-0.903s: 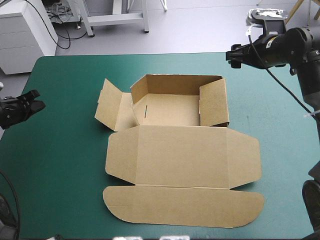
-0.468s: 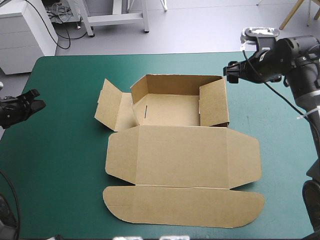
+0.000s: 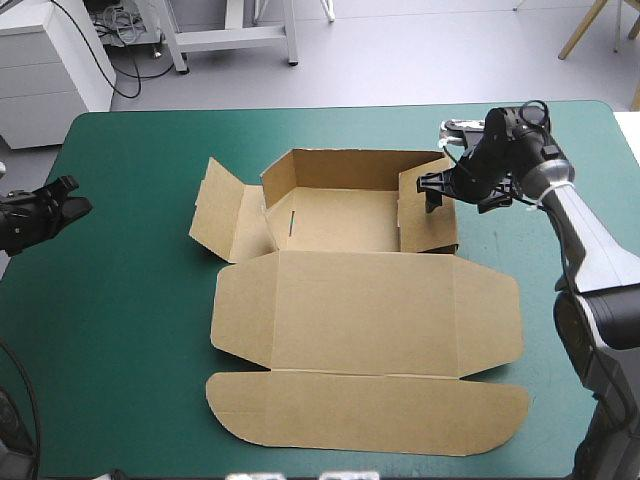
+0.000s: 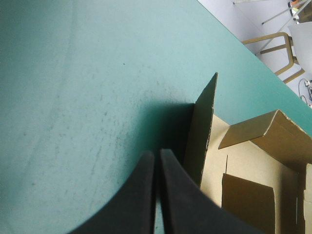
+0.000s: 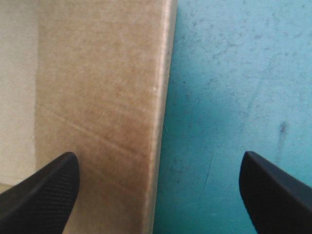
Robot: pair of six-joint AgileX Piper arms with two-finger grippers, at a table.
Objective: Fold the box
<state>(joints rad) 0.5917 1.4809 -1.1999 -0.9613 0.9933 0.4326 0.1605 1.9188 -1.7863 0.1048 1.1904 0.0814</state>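
Note:
The brown box [image 3: 365, 310] lies mid-table as an open tray, its lid and front flap flat toward the near edge. Its back wall and right wall [image 3: 430, 212] stand up, while the left flap [image 3: 222, 210] leans outward. My right gripper [image 3: 437, 190] is open, low over the right wall's top edge. In the right wrist view the gripper [image 5: 158, 161] has that wall [image 5: 97, 97] between its fingers, one finger inside the box and one over the cover. My left gripper [image 3: 70, 197] is shut at the table's left edge, apart from the box; its wrist view shows the gripper [image 4: 157, 152] pointing at the leaning flap [image 4: 202, 131].
Teal-green cover [image 3: 130, 290] stretches between the left gripper and the box. A narrower strip of cover [image 5: 234, 73] runs along the box's right side up to the table's right edge.
My right gripper has come down and leftward from above the table's far right corner to the box's right wall. The left arm and the box have not moved.

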